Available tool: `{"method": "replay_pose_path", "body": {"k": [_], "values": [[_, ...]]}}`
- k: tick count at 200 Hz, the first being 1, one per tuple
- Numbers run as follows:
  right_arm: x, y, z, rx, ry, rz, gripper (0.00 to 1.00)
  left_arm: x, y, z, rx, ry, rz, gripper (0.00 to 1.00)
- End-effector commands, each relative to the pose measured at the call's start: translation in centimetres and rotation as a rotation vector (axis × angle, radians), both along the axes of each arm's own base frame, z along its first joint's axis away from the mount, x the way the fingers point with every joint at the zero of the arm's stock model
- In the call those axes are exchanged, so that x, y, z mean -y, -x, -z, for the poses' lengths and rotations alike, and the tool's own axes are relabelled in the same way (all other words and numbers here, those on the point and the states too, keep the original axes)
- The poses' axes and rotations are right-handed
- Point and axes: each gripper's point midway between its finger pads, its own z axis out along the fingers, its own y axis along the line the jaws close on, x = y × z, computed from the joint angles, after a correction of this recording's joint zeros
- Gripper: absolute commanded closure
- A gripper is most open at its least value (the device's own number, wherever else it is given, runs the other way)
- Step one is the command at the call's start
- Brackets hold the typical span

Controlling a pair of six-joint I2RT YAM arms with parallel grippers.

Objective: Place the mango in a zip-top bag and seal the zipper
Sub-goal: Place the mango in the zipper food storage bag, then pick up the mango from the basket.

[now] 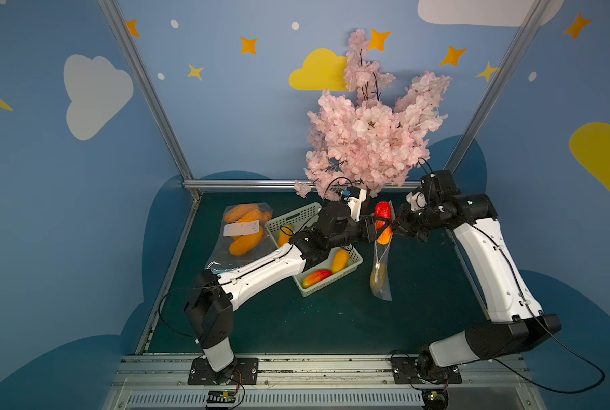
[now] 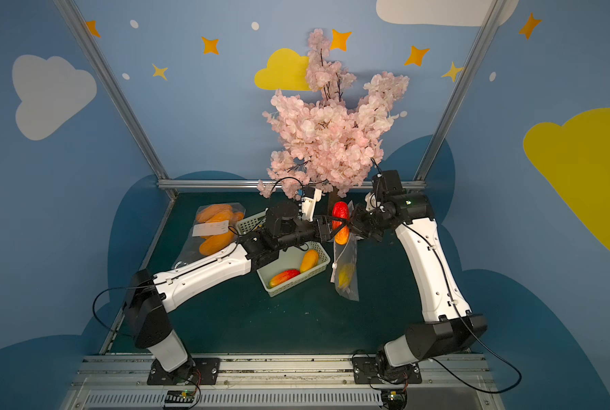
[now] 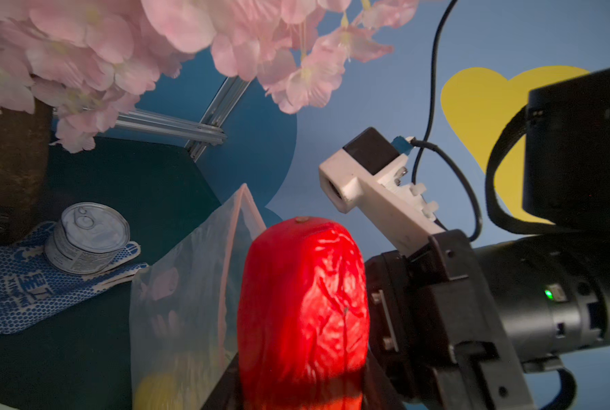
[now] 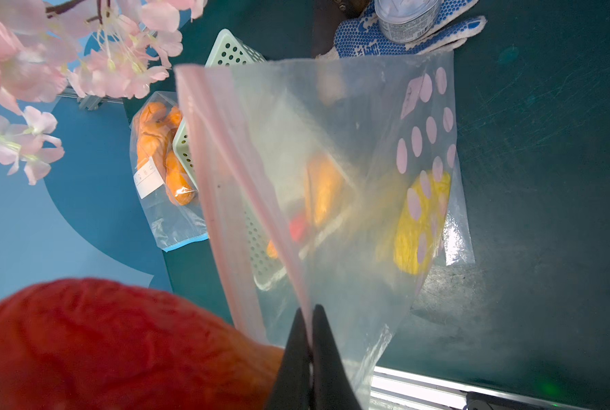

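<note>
My left gripper [image 1: 377,227] is shut on a red-orange mango [image 1: 382,220] and holds it upright in the air, in both top views [image 2: 341,220]. In the left wrist view the mango [image 3: 303,301] fills the space between the jaws. My right gripper [image 4: 310,314] is shut on the pink zipper edge of the clear zip-top bag [image 4: 331,159], right beside the mango [image 4: 101,340]. The bag [image 1: 381,273] hangs down to the table with its mouth open next to the mango. A yellow mango [image 4: 420,220] lies at the bag's bottom.
A pale basket [image 1: 335,282] with several mangoes stands under my left arm. A sealed bag of orange mangoes [image 1: 243,230] lies at the back left. A pink blossom tree [image 1: 367,135] overhangs both grippers. A tin can [image 3: 87,238] rests on a blue glove [image 3: 12,294].
</note>
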Motion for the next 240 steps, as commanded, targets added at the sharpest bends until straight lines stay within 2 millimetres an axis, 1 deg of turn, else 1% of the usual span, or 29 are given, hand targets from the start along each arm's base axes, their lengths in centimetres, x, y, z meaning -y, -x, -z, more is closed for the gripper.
{"method": "replay_pose_path", "body": {"k": [1, 21, 35, 43, 49, 60, 70, 88, 99, 116, 130, 136, 147, 154, 158, 177, 185, 194, 203, 208, 223, 240], "values": [[0.2, 0.8, -1.3, 0.022, -0.014, -0.008, 1.00, -0.2, -1.4, 2.3, 0.061, -0.160, -0.057, 0.73], [0.2, 0.9, -1.6, 0.028, -0.011, -0.008, 1.00, -0.5, -2.0, 3.7, 0.056, -0.220, -0.089, 0.74], [0.2, 0.8, -1.7, 0.031, -0.012, -0.006, 1.00, -0.3, -1.9, 3.9, 0.061, -0.232, -0.086, 0.73], [0.3, 0.8, -1.8, 0.032, -0.012, -0.004, 1.00, -0.1, -1.6, 3.5, 0.069, -0.235, -0.071, 0.72], [0.3, 0.7, -1.7, 0.031, -0.012, -0.004, 1.00, 0.2, -1.3, 3.5, 0.072, -0.243, -0.056, 0.68], [0.3, 0.7, -1.7, 0.032, -0.010, -0.002, 1.00, 0.6, -0.8, 3.2, 0.072, -0.251, -0.034, 0.54], [0.4, 0.7, -1.8, 0.033, -0.007, 0.001, 1.00, 0.7, -0.2, 2.7, 0.069, -0.252, -0.016, 0.45], [0.5, 0.6, -1.7, 0.034, 0.000, 0.006, 1.00, -0.1, 0.5, 1.6, 0.056, -0.252, -0.016, 0.30], [0.7, 0.5, -1.6, 0.034, 0.005, 0.011, 1.00, -0.9, 1.1, 0.7, 0.054, -0.252, -0.019, 0.24], [1.0, 0.3, -1.6, 0.036, 0.011, 0.020, 1.00, -2.5, 1.9, -0.4, 0.065, -0.243, -0.035, 0.20], [1.1, 0.2, -1.5, 0.037, 0.015, 0.023, 1.00, -4.0, 2.6, -0.2, 0.058, -0.248, -0.039, 0.17], [1.2, 0.2, -1.5, 0.038, 0.017, 0.023, 1.00, -4.7, 2.7, 0.4, 0.047, -0.264, -0.046, 0.16], [1.3, 0.1, -1.5, 0.038, 0.020, 0.027, 1.00, -6.4, 2.6, 1.9, 0.009, -0.298, -0.067, 0.16], [1.4, 0.1, -1.5, 0.040, 0.020, 0.028, 1.00, -7.4, 2.4, 3.3, -0.023, -0.326, -0.077, 0.16], [1.4, 0.0, -1.4, 0.039, 0.021, 0.027, 1.00, -8.0, 2.4, 3.6, -0.034, -0.334, -0.081, 0.16], [1.3, 0.0, -1.4, 0.036, 0.020, 0.025, 1.00, -10.5, 1.7, 8.7, -0.140, -0.452, -0.100, 0.18], [1.3, -0.1, -1.3, 0.034, 0.020, 0.025, 1.00, -11.1, 1.3, 11.0, -0.198, -0.494, -0.095, 0.18], [1.2, -0.2, -1.3, 0.033, 0.017, 0.026, 1.00, -11.3, 0.8, 13.5, -0.260, -0.539, -0.082, 0.20], [1.2, -0.2, -1.2, 0.030, 0.017, 0.024, 1.00, -10.9, 0.2, 15.6, -0.298, -0.586, -0.055, 0.20], [1.2, -0.3, -1.2, 0.031, 0.015, 0.026, 1.00, -10.6, -0.3, 16.2, -0.305, -0.607, -0.045, 0.20], [1.2, -0.4, -1.1, 0.027, 0.014, 0.026, 1.00, -9.6, -1.4, 19.2, -0.353, -0.683, -0.010, 0.19], [1.1, -0.6, -1.2, 0.027, 0.011, 0.027, 1.00, -8.7, -2.7, 21.7, -0.385, -0.739, 0.026, 0.19]]}}
